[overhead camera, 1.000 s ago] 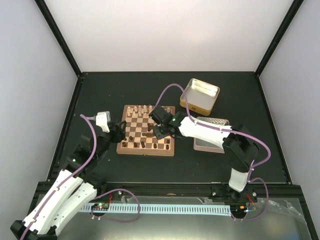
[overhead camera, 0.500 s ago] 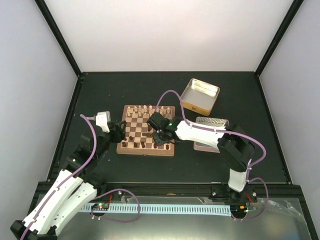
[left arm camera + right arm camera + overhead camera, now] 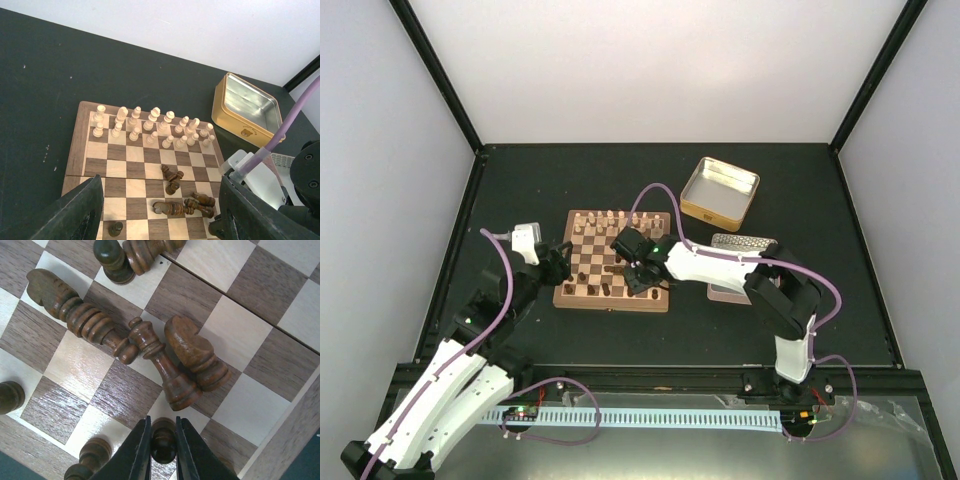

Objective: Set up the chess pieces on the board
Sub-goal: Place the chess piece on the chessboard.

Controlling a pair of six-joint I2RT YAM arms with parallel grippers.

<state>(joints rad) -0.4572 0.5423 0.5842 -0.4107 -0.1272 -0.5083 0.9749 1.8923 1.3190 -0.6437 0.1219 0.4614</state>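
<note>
The board [image 3: 563, 291] lies at table centre, with cream chessmen [image 3: 150, 122] standing in its two far rows. Several dark brown chess pieces lie toppled mid-board: a knight [image 3: 192, 352], a slim piece [image 3: 161, 366] and a long ribbed one [image 3: 75, 315]; they show again in the left wrist view as a pile [image 3: 175, 207]. My right gripper [image 3: 163, 425] hangs over the board's near right part, jaws pressed against the head of an upright dark pawn [image 3: 163, 442]. More dark pawns [image 3: 92, 455] stand beside it. My left gripper [image 3: 160, 220] stands open above the board's near left edge, holding nothing.
An open gold tin [image 3: 720, 192] sits beyond the board's far right corner, and a flat perforated plate lies to the board's right under the right arm. The right arm's purple cable [image 3: 655, 192] loops above the board. Black frame posts edge the table.
My right gripper has travelled from the board's far right part towards its near side and come down round a standing dark pawn. The left arm has stayed still.
</note>
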